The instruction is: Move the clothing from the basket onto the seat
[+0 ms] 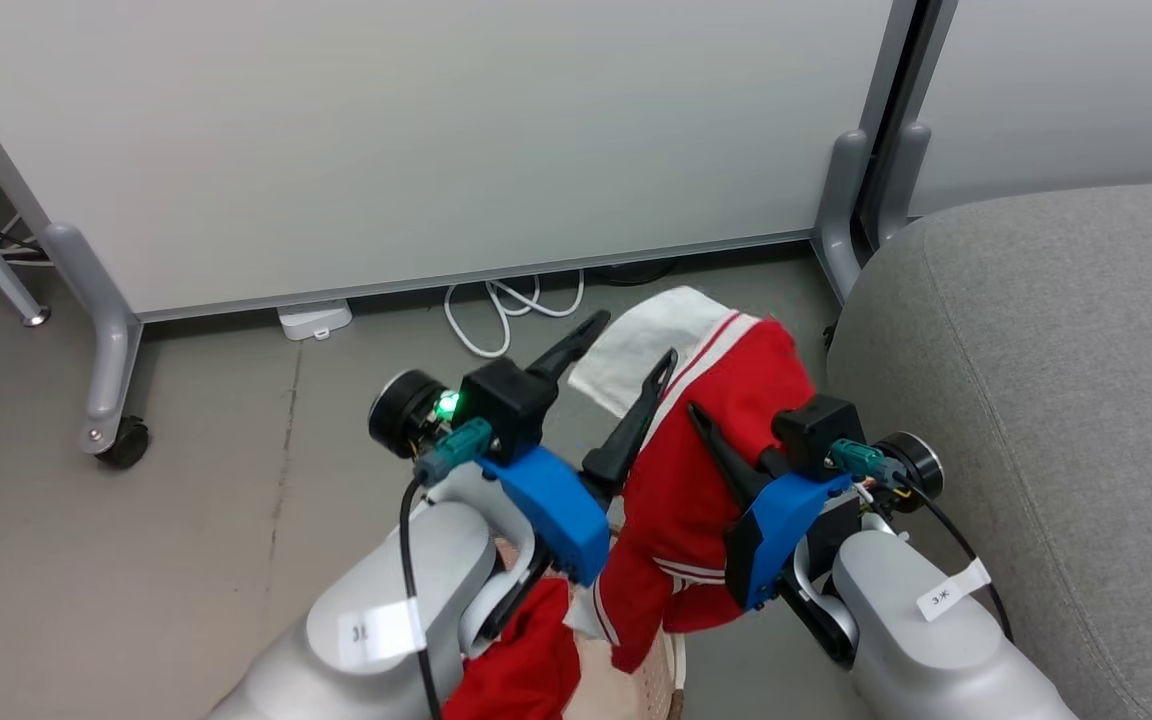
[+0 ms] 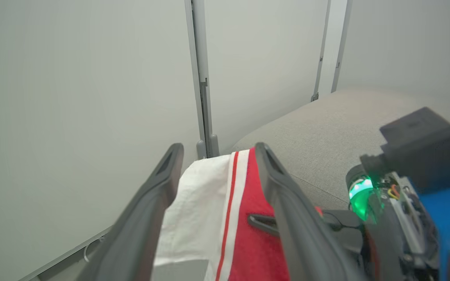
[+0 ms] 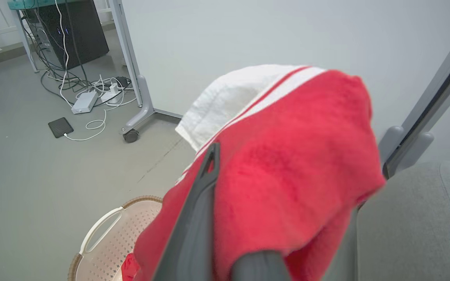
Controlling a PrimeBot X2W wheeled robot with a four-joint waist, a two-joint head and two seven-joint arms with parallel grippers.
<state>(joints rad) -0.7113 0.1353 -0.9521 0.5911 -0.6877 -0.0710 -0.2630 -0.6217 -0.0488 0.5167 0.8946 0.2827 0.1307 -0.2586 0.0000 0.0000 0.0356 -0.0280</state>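
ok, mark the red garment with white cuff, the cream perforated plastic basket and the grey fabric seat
Red garment with white cuff (image 1: 751, 375): head view, upper red body.
Cream perforated plastic basket (image 3: 135, 226): right wrist view, perforated inner wall.
Grey fabric seat (image 1: 1036, 380): head view, top cushion surface.

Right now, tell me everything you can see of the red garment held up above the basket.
The red garment is soft, fleecy-looking fabric, bright red with a white panel and white stripes at its top. It is bunched and held in the closed right gripper, raised beside the grey seat, not on it. Its white end shows between the left gripper's spread fingers; contact there is unclear. Its lower end hangs toward the basket.
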